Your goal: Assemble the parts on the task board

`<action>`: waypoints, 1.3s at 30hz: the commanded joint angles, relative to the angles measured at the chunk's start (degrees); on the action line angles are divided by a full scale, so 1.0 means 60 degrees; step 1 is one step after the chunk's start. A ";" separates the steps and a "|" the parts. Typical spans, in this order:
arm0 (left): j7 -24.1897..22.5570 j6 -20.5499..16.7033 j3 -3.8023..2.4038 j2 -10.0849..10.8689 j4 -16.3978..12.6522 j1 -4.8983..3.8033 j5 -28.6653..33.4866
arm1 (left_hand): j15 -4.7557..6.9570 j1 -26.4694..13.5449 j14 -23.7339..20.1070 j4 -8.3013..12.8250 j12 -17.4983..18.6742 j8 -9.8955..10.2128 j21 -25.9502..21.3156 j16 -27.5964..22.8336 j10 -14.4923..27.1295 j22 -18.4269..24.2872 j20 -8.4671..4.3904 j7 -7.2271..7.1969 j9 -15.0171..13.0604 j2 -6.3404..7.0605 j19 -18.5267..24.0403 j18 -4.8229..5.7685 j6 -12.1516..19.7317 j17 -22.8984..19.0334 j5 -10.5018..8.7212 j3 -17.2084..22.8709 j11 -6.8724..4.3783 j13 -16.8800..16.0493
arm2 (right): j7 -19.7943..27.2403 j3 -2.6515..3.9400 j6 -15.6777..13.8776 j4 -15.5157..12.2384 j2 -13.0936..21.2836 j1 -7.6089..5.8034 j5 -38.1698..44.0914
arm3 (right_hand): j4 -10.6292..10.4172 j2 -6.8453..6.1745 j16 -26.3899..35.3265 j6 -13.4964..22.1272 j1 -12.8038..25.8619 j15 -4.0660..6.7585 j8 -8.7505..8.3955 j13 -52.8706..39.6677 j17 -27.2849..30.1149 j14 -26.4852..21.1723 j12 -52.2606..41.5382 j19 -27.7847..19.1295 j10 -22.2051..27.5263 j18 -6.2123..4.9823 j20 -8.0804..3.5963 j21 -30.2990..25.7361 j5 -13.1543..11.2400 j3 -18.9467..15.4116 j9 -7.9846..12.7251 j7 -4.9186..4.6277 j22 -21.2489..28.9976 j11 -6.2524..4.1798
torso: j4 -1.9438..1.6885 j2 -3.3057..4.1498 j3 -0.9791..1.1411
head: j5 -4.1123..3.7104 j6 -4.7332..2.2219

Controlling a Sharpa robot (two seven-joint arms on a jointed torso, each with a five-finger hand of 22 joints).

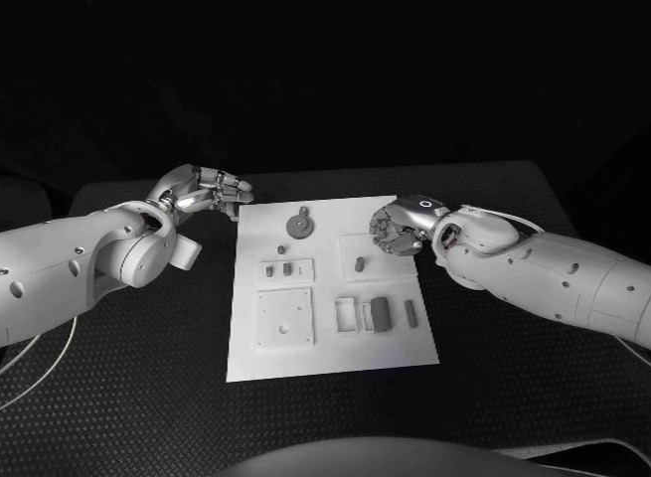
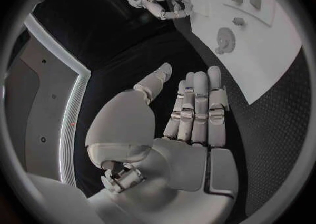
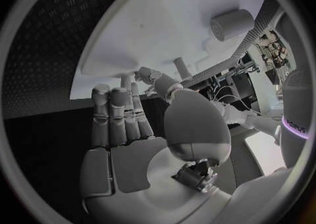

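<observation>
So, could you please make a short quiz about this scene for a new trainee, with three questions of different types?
1. True or false: the left hand holds a part above the task board.
2. Which hand is on the task board?
A. the left hand
B. the right hand
C. both hands
3. Fill in the missing word: the round gear-like part lies near the board's ____ edge, as seen from the robot.

Key:
1. False. It holds nothing and sits beside the board's far left corner, over the black table.
2. B. It rests on the board's far right corner.
3. Far.
</observation>
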State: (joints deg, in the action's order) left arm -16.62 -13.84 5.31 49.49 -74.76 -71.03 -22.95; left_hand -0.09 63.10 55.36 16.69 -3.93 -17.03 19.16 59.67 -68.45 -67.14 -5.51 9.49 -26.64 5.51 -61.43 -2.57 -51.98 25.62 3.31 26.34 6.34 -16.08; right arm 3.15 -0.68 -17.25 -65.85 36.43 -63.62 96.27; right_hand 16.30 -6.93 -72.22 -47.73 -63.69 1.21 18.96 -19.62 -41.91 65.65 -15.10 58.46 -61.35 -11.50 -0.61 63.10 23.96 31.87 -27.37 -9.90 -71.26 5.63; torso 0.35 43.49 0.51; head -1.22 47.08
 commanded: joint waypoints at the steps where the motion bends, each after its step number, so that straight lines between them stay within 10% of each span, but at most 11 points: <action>1: -0.0056 0.0158 -0.0007 -0.0028 -0.0010 -0.0011 0.0084 | -0.0012 -0.0086 -0.0001 -0.0006 0.0000 0.0006 -0.0035 -0.0033 0.0064 0.0010 -0.0002 -0.0007 0.0012 -0.0043 -0.0070 -0.0181 0.0066 0.0009 -0.0055 -0.0063 -0.0024 0.0007 | -0.0062 -0.0035 0.0114 0.0074 -0.0053 0.0043 0.0209 | -0.0015 0.0032 0.0012 -0.0044 -0.0054 -0.0054 0.0031 0.0035 0.0007 -0.0017 0.0061 -0.0030 -0.0107 -0.0584 0.0040 -0.0049 0.0033 0.0052 -0.0015 -0.0075 -0.0017 -0.0017 | -0.0002 0.0001 0.0004 | 0.0010 0.0013; 39: 0.0073 0.0265 -0.0007 -0.0039 -0.0016 -0.0012 0.0085 | -0.0030 -0.0125 0.0022 -0.0005 0.0002 0.0048 -0.0099 -0.0061 0.0168 0.0036 0.0013 0.0040 0.0044 -0.0058 -0.0112 -0.0196 0.0179 0.0034 -0.0062 -0.0202 0.0002 0.0018 | -0.0138 -0.0232 0.0267 0.0089 -0.0200 0.0048 0.0660 | 0.0023 0.0406 -0.0007 -0.0652 -0.0188 0.0208 0.0280 -0.0312 0.0056 0.0168 0.0176 0.0087 -0.1051 -0.0584 -0.0010 -0.0032 0.0041 0.0063 -0.0100 0.0177 -0.0095 -0.0294 | 0.0014 0.0000 0.0007 | 0.0048 0.0096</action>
State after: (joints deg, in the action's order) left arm -16.01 -13.14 5.31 49.34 -74.75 -71.04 -22.85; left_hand -0.20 62.87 55.26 16.59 -3.93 -17.03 18.94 59.69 -67.90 -66.98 -5.41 9.77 -26.43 5.27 -61.75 -2.55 -51.44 25.75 3.31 25.48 6.27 -16.03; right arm 2.80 -1.61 -18.04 -65.50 35.30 -63.93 98.80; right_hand 16.46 -5.04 -72.22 -51.44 -64.94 2.32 20.30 -21.51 -41.61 66.49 -14.21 58.79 -67.30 -11.35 -0.52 63.14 23.96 32.02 -27.88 -8.80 -71.78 3.78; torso 0.41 43.48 0.55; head -0.91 47.63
